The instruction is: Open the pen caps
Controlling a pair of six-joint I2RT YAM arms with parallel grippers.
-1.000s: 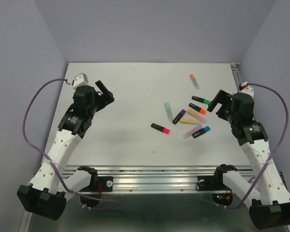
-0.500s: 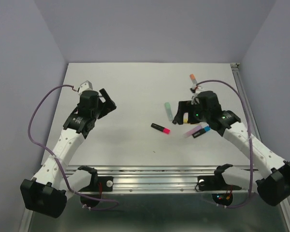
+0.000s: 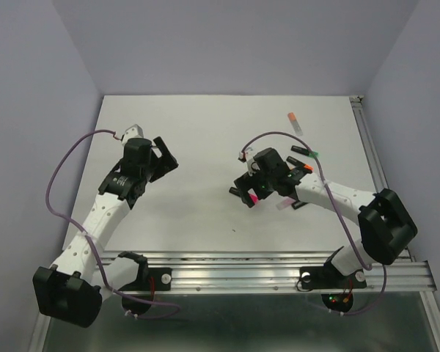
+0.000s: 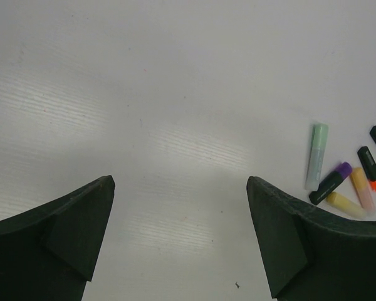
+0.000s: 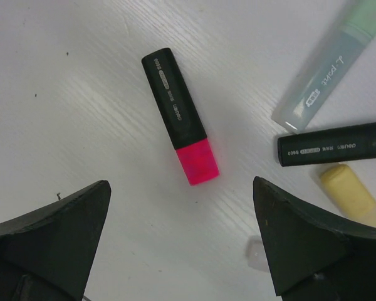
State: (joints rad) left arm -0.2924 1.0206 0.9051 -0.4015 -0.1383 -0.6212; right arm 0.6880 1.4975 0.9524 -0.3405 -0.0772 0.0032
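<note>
The right arm [image 3: 330,194] hangs over the pink-capped pen [image 3: 253,199] — jaws wide.

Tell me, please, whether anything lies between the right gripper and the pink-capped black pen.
Nothing visible does. The open right gripper hovers above the pink-capped black pen, with bare table around it; the mint pen and purple-ended pen lie apart to one side.

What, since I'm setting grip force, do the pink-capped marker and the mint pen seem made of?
Pink-capped marker: opaque plastic, seemingly; matte black barrel with white print, dull pink cap. Mint pen: probably frosted translucent plastic; pale body with dark lettering, soft sheen.
</note>
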